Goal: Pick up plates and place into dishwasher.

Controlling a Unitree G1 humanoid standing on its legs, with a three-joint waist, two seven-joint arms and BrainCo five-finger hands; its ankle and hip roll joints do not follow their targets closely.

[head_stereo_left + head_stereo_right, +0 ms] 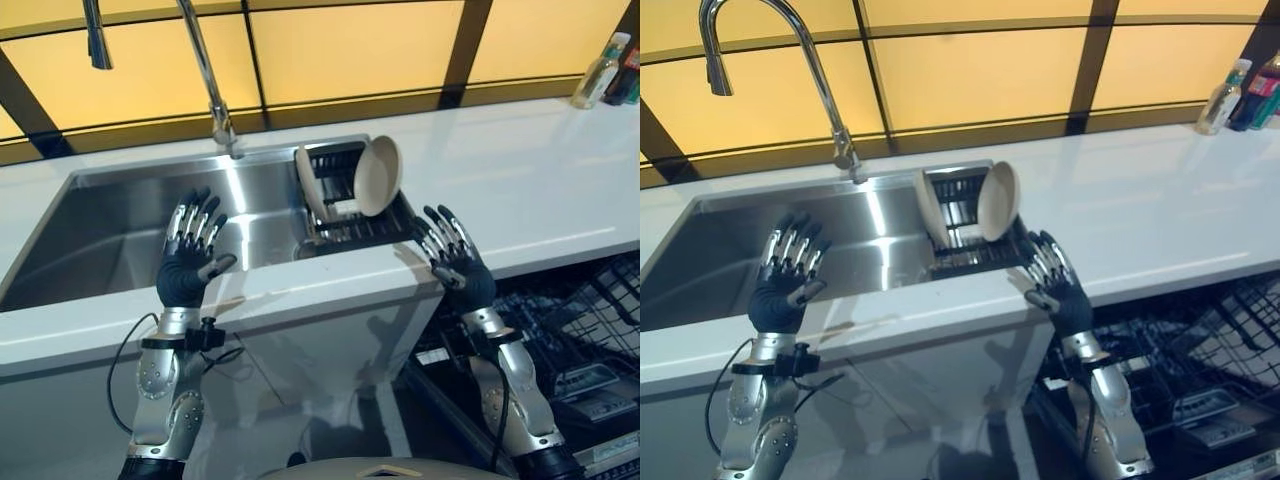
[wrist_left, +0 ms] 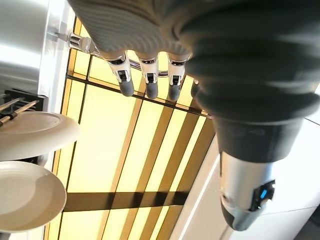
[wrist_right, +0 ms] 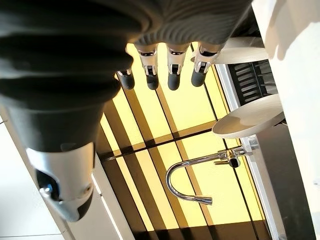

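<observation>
Two cream plates stand on edge in a black rack [image 1: 345,225] at the sink's right end: a round one [image 1: 378,176] leaning right and a thinner one [image 1: 310,183] to its left. They also show as plates [image 2: 31,192] [image 3: 249,117] past each hand. My left hand [image 1: 186,262] is raised over the sink's front rim, fingers straight, holding nothing. My right hand [image 1: 455,258] is up at the counter's front edge, just right of the rack, open and empty.
A steel sink [image 1: 120,225] with a tall curved faucet [image 1: 205,70] lies in a white counter [image 1: 520,180]. The open dishwasher's black wire rack [image 1: 580,330] sits low right. Bottles [image 1: 600,72] stand at the far right back.
</observation>
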